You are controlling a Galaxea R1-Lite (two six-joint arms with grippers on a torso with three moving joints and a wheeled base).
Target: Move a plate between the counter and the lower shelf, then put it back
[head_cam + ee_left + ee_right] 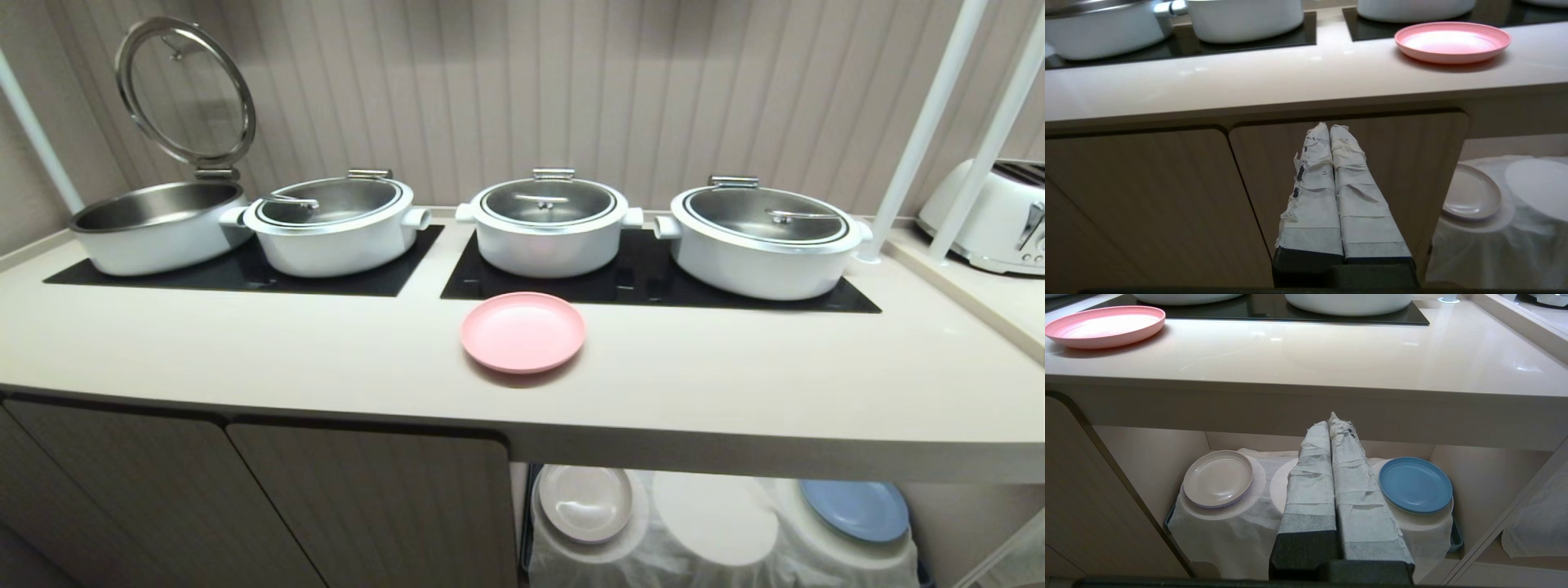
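Observation:
The pink plate (523, 331) lies flat on the counter (245, 343), just in front of the right black hob panel; it also shows as the pink plate (1452, 41) and the pink plate (1104, 326). Below the counter, the lower shelf (718, 523) holds a white cloth with three round mounds; the middle mound (715, 518) is bare. My left gripper (1329, 127) is shut and empty, low in front of a cabinet door. My right gripper (1329, 419) is shut and empty, in front of the shelf opening. Neither arm shows in the head view.
Three lidded white pots (549, 224) and an open one with raised glass lid (155, 222) stand on the hobs. A cream plate (585, 502) and a blue plate (854, 508) sit on the outer mounds. A white toaster (992, 216) stands at right, behind white poles (922, 131).

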